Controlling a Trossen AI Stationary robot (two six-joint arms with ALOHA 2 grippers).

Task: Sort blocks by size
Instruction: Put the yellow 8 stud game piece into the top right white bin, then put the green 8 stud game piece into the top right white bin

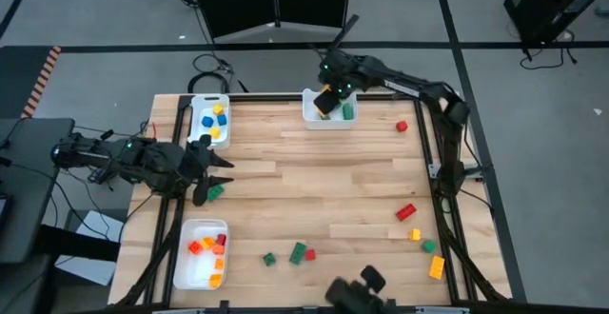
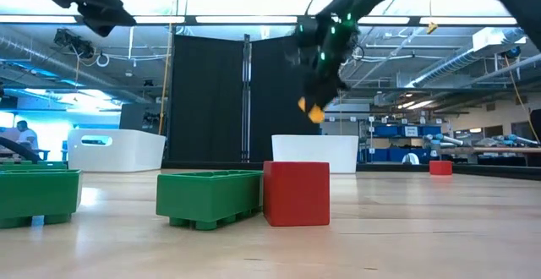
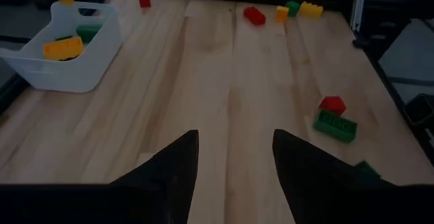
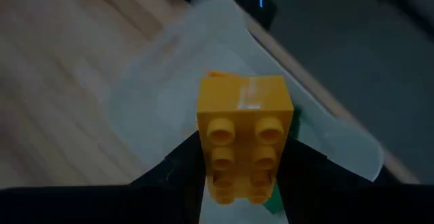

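High view: the right gripper [image 1: 328, 100] is held above the far white tray [image 1: 312, 114], its fingers clamped on an orange block [image 4: 245, 136], apparently so that the piece can be dropped among blocks of like size. In the right wrist view the studded face of that block is seen pinched between the two dark fingers, with the pale tray directly beneath and a sliver of green showing beside it, so the grip is judged firm and the release not yet made. From the low view the orange piece [image 2: 314, 110] is shown hanging well above the tray rim, which suggests height is being kept to clear the wall. The left gripper [image 1: 211, 173] is parked near its own edge of the table [image 1: 324, 176], fingers spread and empty; just beside them a small green block [image 1: 216, 192] lies on the wood. Ahead of the left fingers [image 3: 171, 171], a green block lying beside a red one [image 3: 334, 120] is left unsorted, and farther beyond are a red block [image 3: 254, 15] and others. Two more trays are flanked by the left arm, one with yellow and blue pieces [image 1: 216, 121], one with red and orange [image 1: 209, 249]. Much sorting is judged to remain.
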